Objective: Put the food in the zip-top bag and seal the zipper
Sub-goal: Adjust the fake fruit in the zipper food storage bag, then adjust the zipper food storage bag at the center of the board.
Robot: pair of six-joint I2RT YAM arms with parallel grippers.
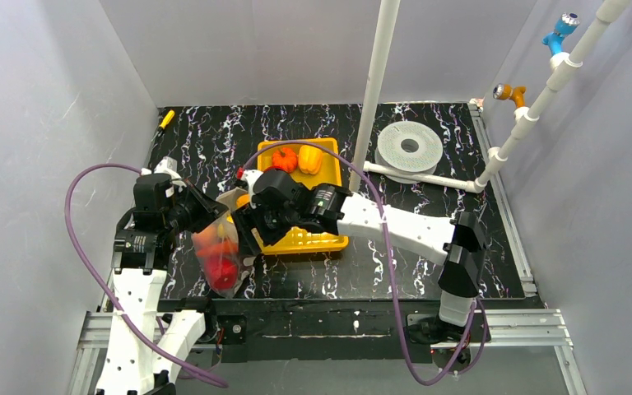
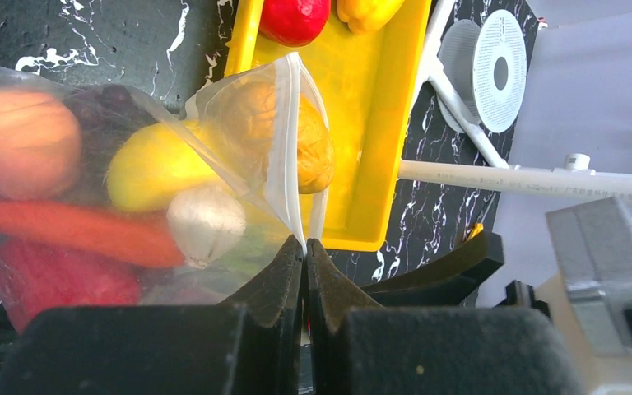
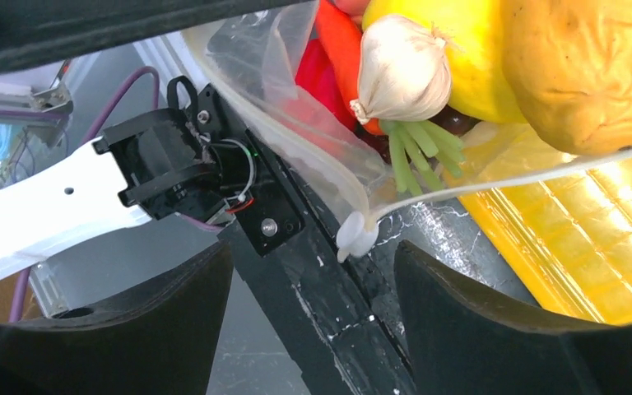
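Note:
The zip-top bag [image 1: 218, 257] hangs tilted over the table's near left, just left of the yellow tray [image 1: 317, 240]. My left gripper [image 2: 305, 244] is shut on the bag's mouth edge, at one end of the zipper [image 2: 284, 148]. Inside the bag [image 2: 132, 164] lies food: a garlic bulb [image 3: 401, 70], a carrot, red, yellow and orange pieces and a tan one [image 3: 584, 66]. My right gripper [image 3: 313, 247] is open just below the mouth, and the small white slider [image 3: 355, 234] at the zipper's end sits just above its gap, untouched. More food, one red piece [image 1: 285, 159] and one yellow [image 1: 310, 159], sits in the tray.
A white pipe post [image 1: 376, 82] rises at the tray's right side, with a horizontal pipe and a round white disc [image 1: 410, 146] to its right. A small yellow object [image 1: 166, 118] lies at the back left. Grey walls close in on three sides.

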